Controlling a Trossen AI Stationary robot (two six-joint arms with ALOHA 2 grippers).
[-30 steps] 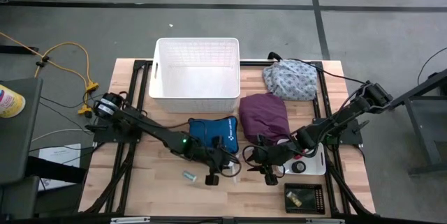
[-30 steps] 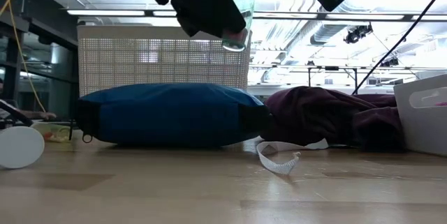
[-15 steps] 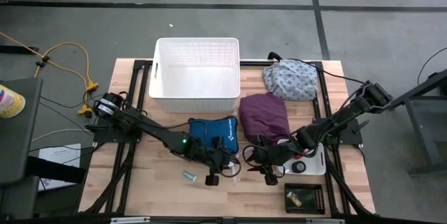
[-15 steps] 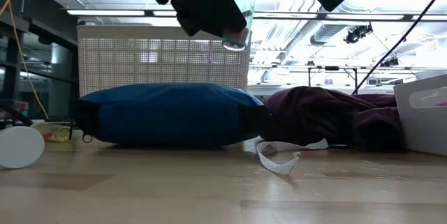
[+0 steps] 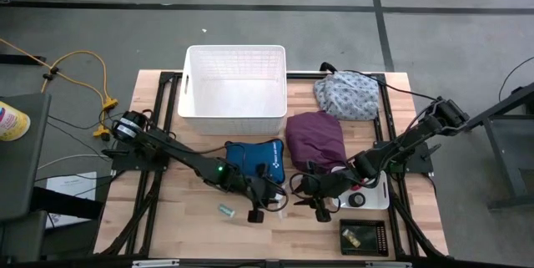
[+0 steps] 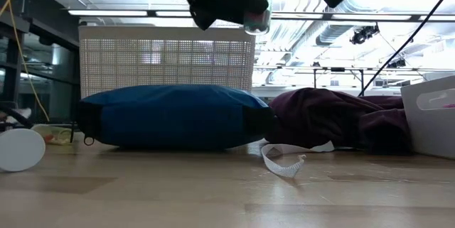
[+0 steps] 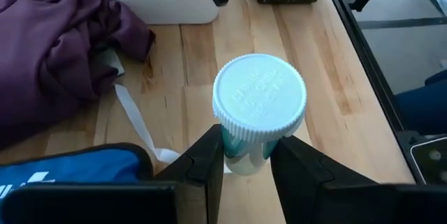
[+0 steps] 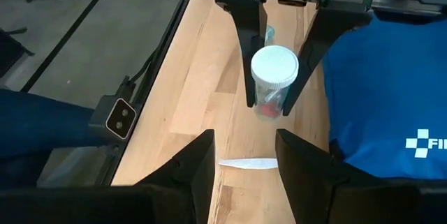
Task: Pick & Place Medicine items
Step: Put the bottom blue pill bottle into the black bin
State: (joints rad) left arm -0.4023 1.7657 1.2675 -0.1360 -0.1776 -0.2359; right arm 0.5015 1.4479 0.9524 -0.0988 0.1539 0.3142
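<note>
left gripper [image 7: 244, 155]: reaches from the table's 9 o'clock edge toward the middle, raised above the wood just in front of the blue pouch [image 5: 255, 158]; fingers clamped on the bottle.
bottle [image 7: 258, 112]: clear greenish body, white ribbed cap; held off the table, long axis roughly upright, cap facing the left wrist camera and the right gripper.
right gripper [image 8: 244, 158]: comes in from 3 o'clock, raised in front of the purple cloth [image 5: 315, 137], facing the bottle; fingers apart, holding nothing.
small vial [image 5: 226, 210]: lies flat on the wood at 9 o'clock of the left gripper.
change: in the low view the left gripper and bottle sit higher and further right than half a second ago; in the high view the gripper has not visibly moved.
basket [image 5: 235, 114]: white, at 12 o'clock behind the pouch.
</note>
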